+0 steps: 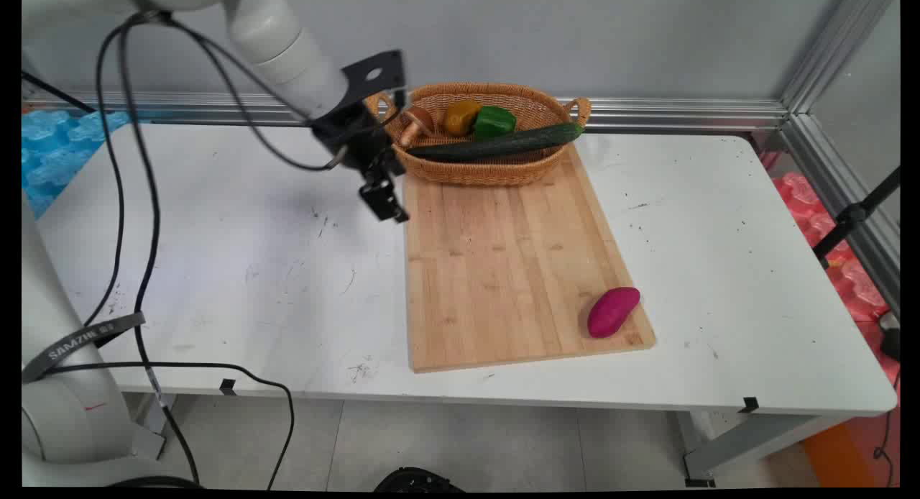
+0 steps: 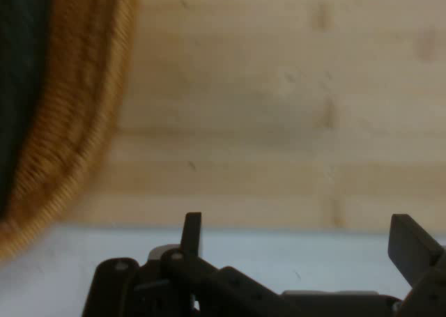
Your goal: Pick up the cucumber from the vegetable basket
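Hand view: gripper [image 2: 300, 244] spread, holding nothing | over cutting board [image 1: 503, 269] edge | basket [image 1: 474, 172] beside, apparently untouched

A robot lab: white table [image 1: 215, 283] fenced by aluminium framing [image 1: 812, 89].

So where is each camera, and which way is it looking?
Main view: sits above the table's near side, looking down across it to the wall; shows the white arm and gripper.
Hand view: rides on the hand, looking down past the open gripper at the cutting board and table edge; only its black fingers show.
Both see the basket, the cutting board and the cucumber.
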You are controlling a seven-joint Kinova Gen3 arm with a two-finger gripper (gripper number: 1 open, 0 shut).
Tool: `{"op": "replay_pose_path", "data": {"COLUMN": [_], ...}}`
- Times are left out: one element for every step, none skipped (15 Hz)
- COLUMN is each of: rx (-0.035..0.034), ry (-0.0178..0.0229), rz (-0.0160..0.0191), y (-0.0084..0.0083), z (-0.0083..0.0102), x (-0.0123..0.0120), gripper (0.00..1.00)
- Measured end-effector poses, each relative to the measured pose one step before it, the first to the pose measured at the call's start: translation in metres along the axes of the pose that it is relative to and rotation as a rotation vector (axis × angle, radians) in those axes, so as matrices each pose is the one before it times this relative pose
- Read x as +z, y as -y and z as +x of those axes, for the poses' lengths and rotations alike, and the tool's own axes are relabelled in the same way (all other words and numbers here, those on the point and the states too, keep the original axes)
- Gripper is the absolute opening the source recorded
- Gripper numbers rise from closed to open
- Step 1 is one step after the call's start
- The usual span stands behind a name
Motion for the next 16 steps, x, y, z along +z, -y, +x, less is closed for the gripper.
{"op": "replay_pose_path", "data": {"rx": [0.00365,0.00547,0.0035,0.00279,0.00241,0.00216,0.00199,0.00214,0.00231,0.00221,0.00359,0.00528,0.00623,0.00789,0.00752,0.00814], "ry": [-0.00566,-0.00935,-0.00628,-0.01114,-0.01597,-0.01552,-0.01301,-0.0088,-0.01266,-0.00798,-0.01214,-0.01117,-0.0103,-0.00696,-0.00421,-0.00386], "rz": [0.00539,0.01001,0.00639,0.01014,0.0116,0.01019,0.0079,0.00486,0.00695,0.00437,0.00606,0.00595,0.00536,0.00346,0.00127,0.00047], "y": [0.00338,0.00596,0.00372,0.00625,0.0075,0.00721,0.00629,0.00426,0.00646,0.00411,0.00693,0.00744,0.00738,0.00747,0.00611,0.0067], "z": [0.00504,0.00825,0.00508,0.0075,0.00877,0.0081,0.00661,0.00423,0.00576,0.00365,0.00532,0.00474,0.00437,0.00266,0.00132,0.00058], "x": [0.00048,0.00128,0.00094,0.00157,0.00251,0.00276,0.00296,0.00239,0.00356,0.00234,0.00426,0.00476,0.00494,0.00546,0.00497,0.00569], "gripper": [1.0,1.0,1.0,1.0,1.0,1.0,1.0,1.0,1.0,1.0,1.0,1.0,1.0,1.0,1.0,1.0]}}
